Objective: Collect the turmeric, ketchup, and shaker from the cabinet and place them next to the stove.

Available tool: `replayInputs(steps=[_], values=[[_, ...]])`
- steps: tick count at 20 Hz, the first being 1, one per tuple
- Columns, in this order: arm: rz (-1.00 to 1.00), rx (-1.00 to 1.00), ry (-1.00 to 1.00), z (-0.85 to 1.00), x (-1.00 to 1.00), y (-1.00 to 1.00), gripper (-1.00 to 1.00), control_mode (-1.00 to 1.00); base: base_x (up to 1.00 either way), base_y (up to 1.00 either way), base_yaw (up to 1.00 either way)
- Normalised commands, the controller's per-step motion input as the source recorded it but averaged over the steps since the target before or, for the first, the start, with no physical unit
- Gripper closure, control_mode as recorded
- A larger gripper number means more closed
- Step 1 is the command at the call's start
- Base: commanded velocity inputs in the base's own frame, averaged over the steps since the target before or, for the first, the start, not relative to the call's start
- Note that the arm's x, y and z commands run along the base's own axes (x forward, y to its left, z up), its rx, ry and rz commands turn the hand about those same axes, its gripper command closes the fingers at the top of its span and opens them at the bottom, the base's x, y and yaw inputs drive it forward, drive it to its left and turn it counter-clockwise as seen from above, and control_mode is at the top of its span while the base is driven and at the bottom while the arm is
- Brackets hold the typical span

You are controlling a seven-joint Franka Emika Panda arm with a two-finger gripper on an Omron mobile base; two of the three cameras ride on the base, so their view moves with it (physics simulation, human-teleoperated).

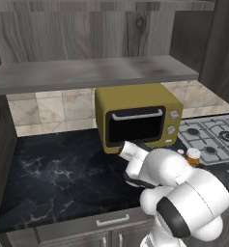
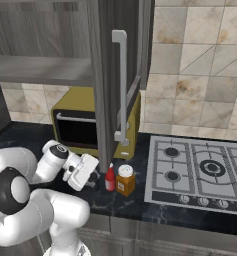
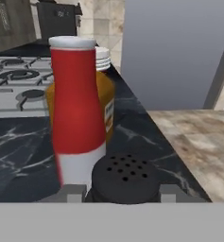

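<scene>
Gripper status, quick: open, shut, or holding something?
Gripper: shut on the black shaker, low over the counter beside the ketchup.

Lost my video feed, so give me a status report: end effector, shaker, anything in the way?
End effector shut on shaker, low over counter. Ketchup and turmeric already beside stove. Ketchup close ahead of shaker.

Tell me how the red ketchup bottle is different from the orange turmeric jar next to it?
The ketchup is red, slim and tapers to a white cap; the turmeric is orange-amber, squat and wide with a flat white lid. In the hand view the ketchup stands taller than the turmeric. The turmeric sits nearer the stove than the ketchup. Both stand upright on the dark counter, side by side.
</scene>
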Motion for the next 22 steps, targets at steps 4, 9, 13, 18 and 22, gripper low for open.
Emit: replayInputs(steps=[4, 9, 13, 18, 22], values=[[0.0, 0.0, -0.01, -0.13, 0.17, 0.0, 1.0, -1.0, 0.0, 0.0, 0.0], [0.0, 0.0, -0.01, -0.16, 0.14, -0.01, 1.0, -1.0, 0.0, 0.0, 0.0], [0.0, 0.0, -0.01, -0.18, 0.11, -0.01, 1.0, -1.0, 0.0, 0.0, 0.0], [0.0, 0.0, -0.02, -0.21, 0.08, 0.0, 1.0, -1.0, 0.0, 0.0, 0.0], [0.0, -0.02, -0.03, -0.28, 0.04, 0.0, 1.0, -1.0, 0.0, 0.0, 0.0]])
